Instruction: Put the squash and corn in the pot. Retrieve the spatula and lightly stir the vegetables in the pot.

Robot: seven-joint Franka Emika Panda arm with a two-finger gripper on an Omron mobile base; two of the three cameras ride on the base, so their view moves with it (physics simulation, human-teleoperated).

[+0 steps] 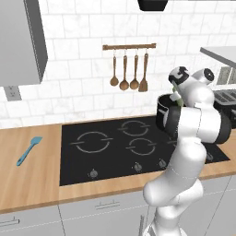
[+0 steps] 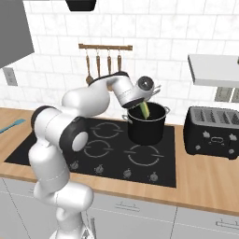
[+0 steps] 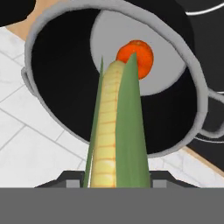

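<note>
Two fingers of the gripper (image 3: 116,181) clamp the corn (image 3: 114,131) above the pot (image 3: 57,87), where an orange squash (image 3: 139,56) lies.

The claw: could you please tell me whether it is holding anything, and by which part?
The claw holds the corn by its near end, with the far tip pointing into the pot.

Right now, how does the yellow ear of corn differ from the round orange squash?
The yellow ear of corn with green husk is long and slim; the round orange squash is ball-shaped. The corn is clamped in the gripper, pointing down over the deep black pot; the squash already lies loose on the pot's floor. Both are vegetables meant for that pot.
</note>
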